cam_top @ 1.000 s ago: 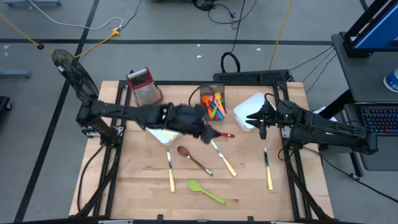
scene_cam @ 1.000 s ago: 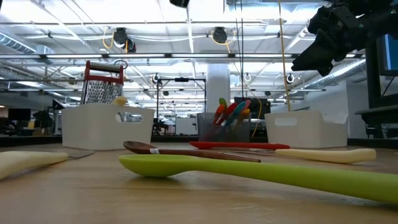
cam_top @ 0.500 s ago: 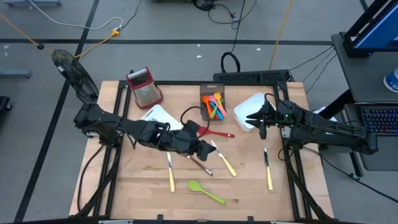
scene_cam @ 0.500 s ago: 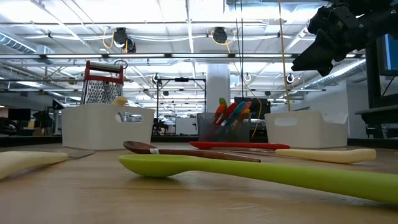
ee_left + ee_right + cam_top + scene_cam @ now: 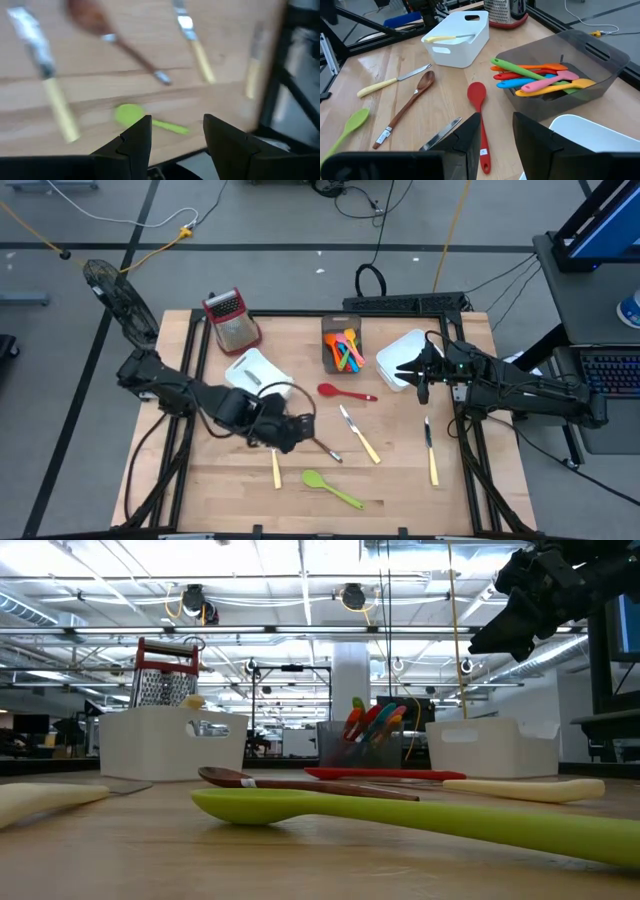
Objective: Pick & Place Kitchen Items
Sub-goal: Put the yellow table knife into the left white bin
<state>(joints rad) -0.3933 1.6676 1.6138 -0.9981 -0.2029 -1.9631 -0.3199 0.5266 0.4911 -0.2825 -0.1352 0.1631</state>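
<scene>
Left gripper (image 5: 292, 430) high over the middle of the table, right above the bowl end of the brown spoon (image 5: 318, 445), fingers (image 5: 135, 142) spread apart with nothing between them. Right gripper (image 5: 421, 370) parked over the near edge of the white bin (image 5: 400, 352) on the right side, fingers (image 5: 470, 135) partly apart and empty too.

Loose on the wood: red spoon (image 5: 342, 392) just below the dark grey bin (image 5: 326, 345), green spoon (image 5: 332, 489) toward the front edge, three yellow-handled knives (image 5: 358, 434) (image 5: 275, 467) (image 5: 431, 457) scattered around. Dark grey bin stuffed with colourful spatulas (image 5: 545, 80) in green, orange, red, blue, pink, yellow. Other white bin (image 5: 252, 370) left of centre, with a yellow-handled piece (image 5: 442, 38) lying in it. Box grater (image 5: 230, 318) upright at the back left corner.
</scene>
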